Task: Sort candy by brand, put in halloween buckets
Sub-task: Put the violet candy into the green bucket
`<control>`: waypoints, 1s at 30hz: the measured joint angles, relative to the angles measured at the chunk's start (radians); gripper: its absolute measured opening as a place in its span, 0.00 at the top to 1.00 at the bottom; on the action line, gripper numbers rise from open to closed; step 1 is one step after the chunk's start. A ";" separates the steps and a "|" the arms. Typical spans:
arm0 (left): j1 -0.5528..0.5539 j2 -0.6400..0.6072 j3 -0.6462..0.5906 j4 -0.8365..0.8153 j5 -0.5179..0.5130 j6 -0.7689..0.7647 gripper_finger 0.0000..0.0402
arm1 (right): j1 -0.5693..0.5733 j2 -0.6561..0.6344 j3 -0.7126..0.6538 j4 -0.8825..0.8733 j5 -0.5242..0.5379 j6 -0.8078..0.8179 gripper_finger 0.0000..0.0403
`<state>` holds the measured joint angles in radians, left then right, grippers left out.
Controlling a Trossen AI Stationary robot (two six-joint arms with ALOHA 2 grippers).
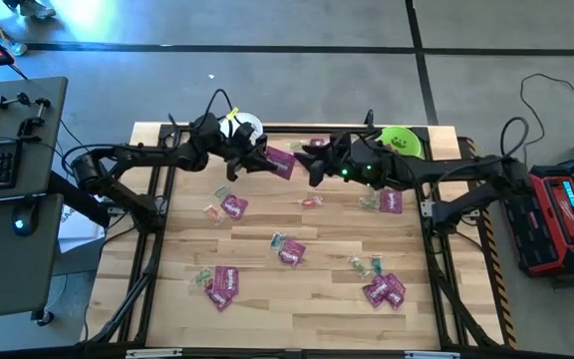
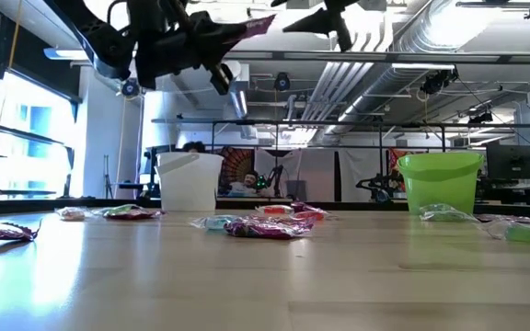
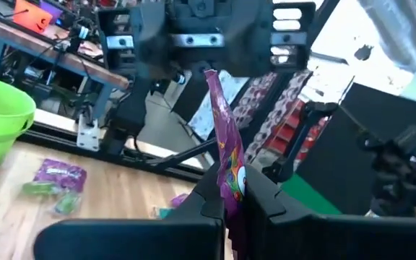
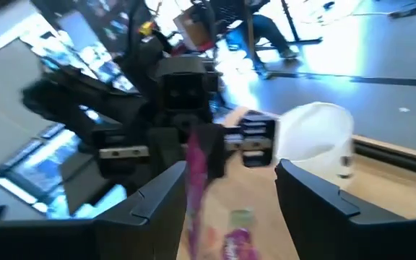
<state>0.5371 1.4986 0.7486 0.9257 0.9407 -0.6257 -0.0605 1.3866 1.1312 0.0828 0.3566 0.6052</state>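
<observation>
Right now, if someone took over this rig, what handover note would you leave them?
Left gripper: shut on a magenta packet, held in the air over the table's far middle.
Right gripper: open, fingers either side of the same packet, not clamping it.
White bucket sits at the far left, green bucket at the far right; I cannot see what is inside the white one.
Left to do: many magenta packets and small clear-wrapped candies lie scattered on the table, all unsorted.
</observation>
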 joint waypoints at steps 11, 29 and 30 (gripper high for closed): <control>-0.060 0.000 0.062 0.011 -0.058 -0.052 0.99 | 0.018 0.042 0.000 0.120 -0.050 0.000 0.51; -0.082 0.001 0.091 -0.024 -0.097 -0.036 0.96 | 0.018 0.042 0.000 0.223 -0.036 -0.077 0.97; -0.082 0.001 0.091 -0.024 -0.097 -0.035 0.94 | 0.021 0.042 0.000 0.226 -0.038 -0.083 0.98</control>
<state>0.4549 1.4994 0.8398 0.9016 0.8440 -0.6602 -0.0396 1.4284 1.1313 0.3091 0.3184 0.5225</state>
